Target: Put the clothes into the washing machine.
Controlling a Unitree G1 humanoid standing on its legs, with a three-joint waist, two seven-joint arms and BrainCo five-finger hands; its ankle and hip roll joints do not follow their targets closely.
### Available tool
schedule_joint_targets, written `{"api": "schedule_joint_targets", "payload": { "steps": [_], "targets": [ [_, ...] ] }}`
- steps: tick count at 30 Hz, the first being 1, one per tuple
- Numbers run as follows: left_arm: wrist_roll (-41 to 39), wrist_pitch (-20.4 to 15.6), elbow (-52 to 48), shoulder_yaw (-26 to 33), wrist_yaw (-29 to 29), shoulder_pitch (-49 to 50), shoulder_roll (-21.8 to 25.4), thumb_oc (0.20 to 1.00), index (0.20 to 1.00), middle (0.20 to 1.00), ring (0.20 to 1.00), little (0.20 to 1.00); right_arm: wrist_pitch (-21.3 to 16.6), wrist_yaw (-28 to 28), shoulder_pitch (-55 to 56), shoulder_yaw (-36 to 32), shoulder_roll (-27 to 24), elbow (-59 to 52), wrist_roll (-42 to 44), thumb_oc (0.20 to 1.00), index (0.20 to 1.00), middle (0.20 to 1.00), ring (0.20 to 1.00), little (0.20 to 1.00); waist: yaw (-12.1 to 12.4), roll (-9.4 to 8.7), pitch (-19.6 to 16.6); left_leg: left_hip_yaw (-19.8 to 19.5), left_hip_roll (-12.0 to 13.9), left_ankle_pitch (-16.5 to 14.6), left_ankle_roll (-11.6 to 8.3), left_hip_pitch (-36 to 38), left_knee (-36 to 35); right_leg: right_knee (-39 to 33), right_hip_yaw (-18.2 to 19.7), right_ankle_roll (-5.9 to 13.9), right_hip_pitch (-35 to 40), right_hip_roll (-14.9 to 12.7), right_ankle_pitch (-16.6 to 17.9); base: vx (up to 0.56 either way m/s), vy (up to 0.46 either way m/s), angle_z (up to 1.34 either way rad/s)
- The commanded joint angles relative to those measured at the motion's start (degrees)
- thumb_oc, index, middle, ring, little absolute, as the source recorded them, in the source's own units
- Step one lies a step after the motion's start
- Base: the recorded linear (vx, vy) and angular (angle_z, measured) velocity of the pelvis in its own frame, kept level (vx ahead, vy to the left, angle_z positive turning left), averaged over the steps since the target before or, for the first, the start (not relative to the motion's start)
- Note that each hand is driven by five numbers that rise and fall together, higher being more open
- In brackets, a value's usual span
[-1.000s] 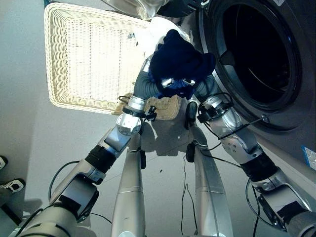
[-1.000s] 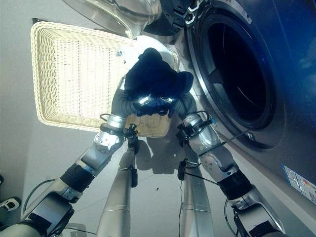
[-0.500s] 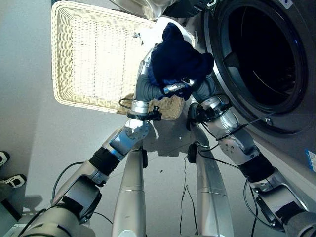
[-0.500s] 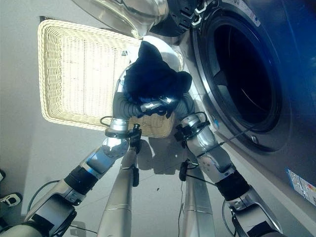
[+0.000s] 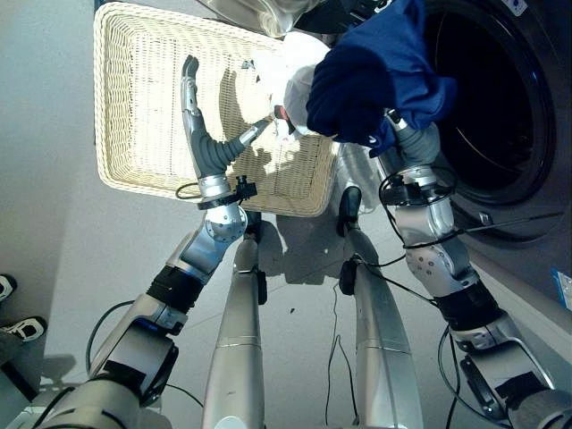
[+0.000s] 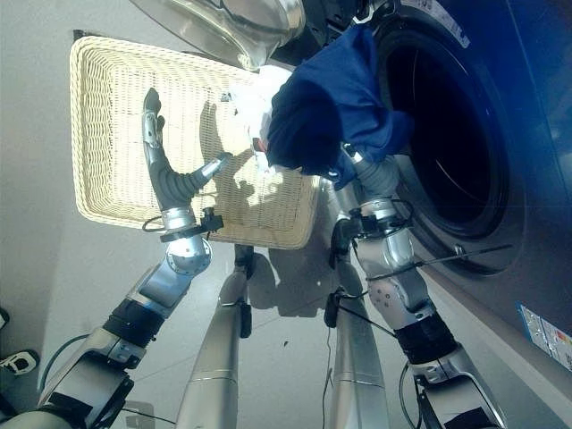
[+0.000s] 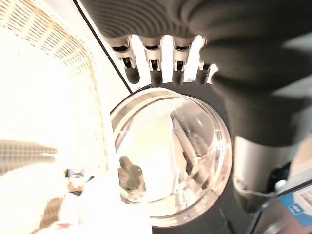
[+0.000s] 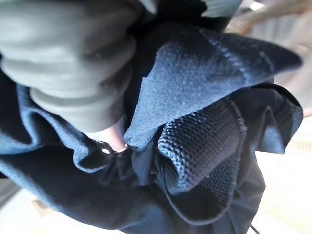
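Carrying the dark blue garment bunched at the rim of the washing machine's drum opening, the right hand was buried in the cloth, so I could not tell its grasp. The left hand hung released, fingers straight, above the wicker basket, where white clothes remained. Loading was underway; the next move probably called for pushing the garment deeper inside the drum.
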Motion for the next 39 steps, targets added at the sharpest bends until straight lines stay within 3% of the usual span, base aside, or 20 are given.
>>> {"api": "schedule_joint_targets", "payload": {
  "steps": [1,6,12,16,21,22,26,27,29,30,32,33,39],
  "targets": [
    [0.3,-1.4,-1.9,2.9,1.3,-0.8,0.3,1.000,1.000,1.000,1.000,1.000,-3.2,1.6,0.9,-0.6,0.7,-6.8,0.8,0.200,0.200,0.200,0.200,0.200,-1.1,1.45,-1.2,3.1,-6.8,2.3,5.72,-0.7,-1.5,0.8,-6.5,4.61,1.6,4.4,-0.1,0.00,0.000,0.00],
    [0.3,-1.2,-0.9,2.9,1.3,-1.0,0.5,1.000,1.000,1.000,1.000,1.000,-2.8,2.0,0.9,-0.5,1.0,-6.2,1.7,0.200,0.200,0.200,0.200,0.200,-1.1,1.36,-1.2,3.1,-6.7,2.3,5.63,-0.6,-1.6,0.9,-6.5,4.69,1.7,4.4,0.0,0.00,0.000,0.00],
    [-5.0,-2.2,3.9,2.6,0.4,-1.8,0.5,1.000,1.000,1.000,1.000,1.000,1.2,-0.9,-0.1,-0.8,1.1,-0.1,7.6,0.200,0.200,0.200,0.200,0.200,-1.2,1.38,-1.2,3.5,-6.6,2.4,5.34,-0.3,-1.7,0.6,-6.7,4.79,2.1,4.5,0.1,0.00,0.000,0.00],
    [-8.7,-5.4,10.6,2.1,-1.9,-3.6,0.8,1.000,1.000,1.000,1.000,1.000,4.7,-6.1,-2.8,-2.3,-1.3,12.2,16.4,0.200,0.200,0.200,0.200,0.200,-0.9,1.59,-1.2,3.7,-6.3,2.5,5.06,-0.2,-1.8,0.6,-6.8,4.74,2.2,4.4,0.3,0.00,0.000,0.00],
    [-12.5,-5.0,19.0,-0.2,-3.6,-7.9,2.6,1.000,1.000,1.000,1.000,1.000,3.7,-7.2,-9.5,-4.5,-6.1,29.7,26.2,0.200,0.200,0.200,0.200,0.200,-0.4,1.90,-1.2,3.7,-6.2,2.2,4.67,0.1,-1.8,0.4,-7.2,4.86,2.5,4.4,0.4,0.00,0.000,0.00],
    [-15.4,-4.7,22.0,-1.3,-4.2,-9.7,4.3,1.000,1.000,1.000,1.000,1.000,3.0,-8.0,-14.1,-5.0,-9.8,37.0,29.6,0.200,0.200,0.200,0.200,0.200,-0.2,1.95,-1.2,3.7,-6.1,2.1,4.49,0.2,-1.9,0.1,-7.2,4.87,2.6,4.5,0.4,0.00,0.000,0.00],
    [-19.2,-5.0,26.3,-2.8,-4.4,-9.9,6.4,1.000,1.000,1.000,1.000,1.000,-0.4,-13.4,-22.5,-5.3,-16.1,47.9,33.6,0.200,0.200,0.200,0.200,0.200,0.2,1.79,-1.2,3.4,-5.8,1.4,4.31,0.2,-1.5,0.0,-7.1,4.86,2.8,4.7,0.3,0.00,0.000,0.00],
    [-19.4,-5.1,26.5,-2.9,-4.3,-9.6,6.6,1.000,1.000,1.000,1.000,1.000,-1.5,-14.8,-23.4,-5.3,-17.0,48.7,33.1,0.200,0.200,0.200,0.200,0.200,0.3,1.74,-1.2,3.3,-5.7,1.2,4.33,0.2,-1.5,0.0,-7.0,4.86,2.9,4.8,0.3,0.00,-0.014,-0.03],
    [-19.1,-5.7,27.2,-3.4,-2.8,-6.6,7.5,1.000,1.000,1.000,1.000,1.000,-8.0,-22.7,-27.8,-5.8,-22.2,50.7,30.1,0.200,0.200,0.200,0.200,0.200,0.4,1.32,-1.2,2.9,-5.4,0.8,4.38,0.2,-1.4,-0.2,-6.9,4.78,3.1,5.2,0.3,0.00,-0.009,-0.04],
    [-19.0,-6.0,27.2,-3.3,-2.6,-5.9,7.7,1.000,1.000,1.000,1.000,1.000,-8.4,-23.8,-28.6,-5.9,-23.2,50.7,29.7,0.200,0.200,0.200,0.200,0.200,0.5,1.26,-1.2,2.9,-5.4,0.6,4.39,0.3,-1.4,-0.1,-6.8,4.76,3.2,5.3,0.2,0.00,0.000,0.00],
    [-18.6,-6.3,27.7,-3.1,-2.1,-3.7,8.5,1.000,1.000,1.000,1.000,1.000,-12.9,-28.9,-29.9,-6.5,-26.7,50.2,24.9,0.200,0.200,0.200,0.200,0.200,0.2,0.83,-1.2,2.8,-5.2,0.2,4.36,0.5,-1.0,-0.1,-6.6,4.67,3.5,5.6,0.1,0.00,0.000,0.00],
    [-18.8,-6.3,28.6,-2.9,-2.3,-2.8,9.1,1.000,1.000,1.000,1.000,1.000,-14.7,-33.5,-30.3,-7.1,-28.8,49.4,21.2,0.200,0.200,0.200,0.200,0.200,0.0,0.39,-1.2,2.6,-5.2,-0.1,4.42,0.8,-0.8,-0.2,-6.4,4.68,3.9,5.8,0.1,0.00,0.000,0.00],
    [-19.4,-6.1,31.0,-2.3,-3.6,-2.6,10.2,1.000,1.000,1.000,1.000,1.000,-15.8,-42.0,-31.3,-7.5,-32.5,50.1,14.9,0.200,0.200,0.200,0.200,0.200,-0.4,-0.32,-1.2,2.3,-5.0,-0.3,4.55,0.9,-0.6,-0.1,-6.2,4.59,4.3,6.1,-0.2,0.00,0.005,0.00]
  ]
}}
